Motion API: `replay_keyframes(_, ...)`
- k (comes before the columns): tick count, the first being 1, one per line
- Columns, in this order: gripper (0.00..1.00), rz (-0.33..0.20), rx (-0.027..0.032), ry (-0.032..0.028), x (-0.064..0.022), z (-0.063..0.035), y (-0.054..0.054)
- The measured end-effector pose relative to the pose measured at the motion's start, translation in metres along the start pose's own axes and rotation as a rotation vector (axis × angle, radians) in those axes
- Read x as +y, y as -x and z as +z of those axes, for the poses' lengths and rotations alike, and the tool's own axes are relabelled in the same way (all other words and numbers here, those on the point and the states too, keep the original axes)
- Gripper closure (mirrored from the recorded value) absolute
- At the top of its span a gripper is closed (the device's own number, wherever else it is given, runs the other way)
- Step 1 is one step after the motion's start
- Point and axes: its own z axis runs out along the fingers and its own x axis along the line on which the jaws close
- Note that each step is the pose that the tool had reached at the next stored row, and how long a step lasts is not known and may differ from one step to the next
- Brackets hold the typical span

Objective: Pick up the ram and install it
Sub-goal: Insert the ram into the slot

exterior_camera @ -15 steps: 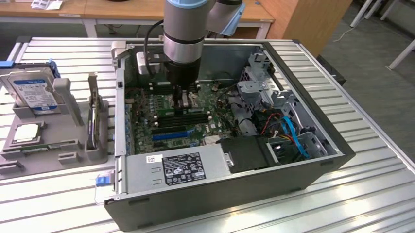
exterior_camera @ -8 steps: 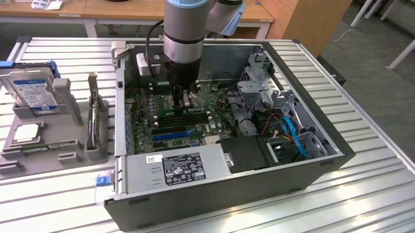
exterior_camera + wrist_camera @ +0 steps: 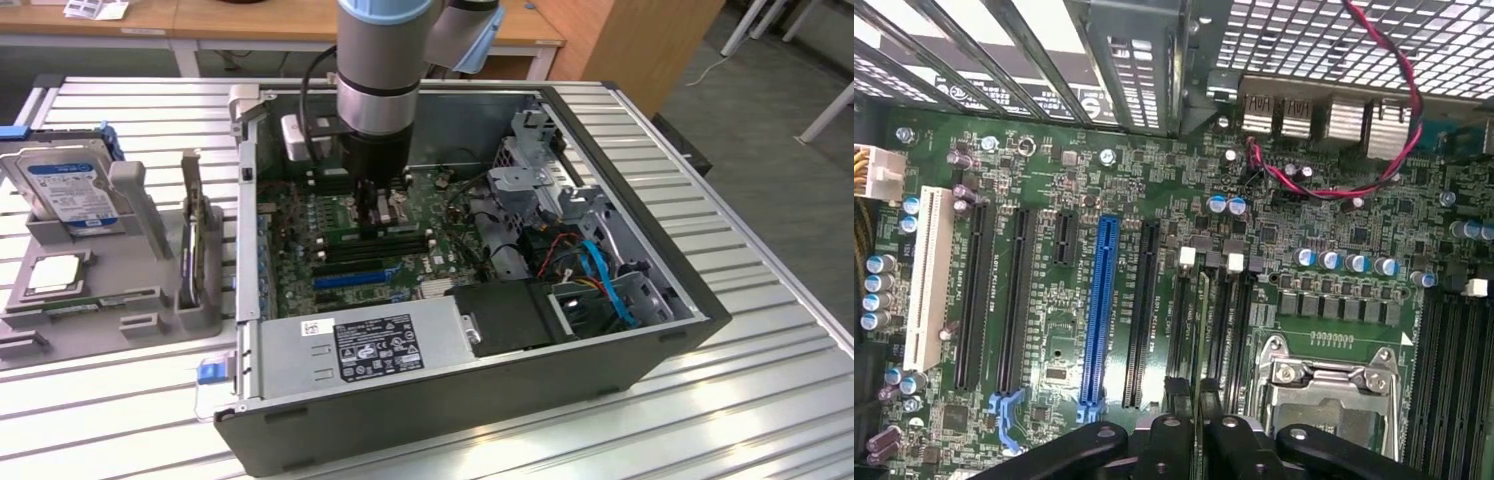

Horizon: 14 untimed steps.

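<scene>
My gripper [image 3: 380, 215] reaches down inside the open computer case [image 3: 667, 330], just above the motherboard [image 3: 400, 265]. In the wrist view its dark fingers [image 3: 1169, 440] are shut on the ram [image 3: 1201, 330]. The ram shows edge-on as a thin green stick running along the black memory slots [image 3: 1239, 320] beside the processor socket [image 3: 1324, 400]. It lies in line with the slots, between their white end latches [image 3: 1187, 257]. Whether it touches a slot I cannot tell.
A blue-labelled hard drive [image 3: 67, 190] and a square silver chip [image 3: 54, 272] sit in a grey fixture at the exterior view's left. Inside the case are the power supply [image 3: 360, 345], blue cables [image 3: 601, 280], a blue expansion slot [image 3: 1099, 310] and red-black wires [image 3: 1354, 130].
</scene>
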Motion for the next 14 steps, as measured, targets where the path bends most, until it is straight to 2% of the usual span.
replay_keyframes(14, 0.86, 0.05, 0.0001, -0.0003, -0.0002, 0.0, -0.0007)
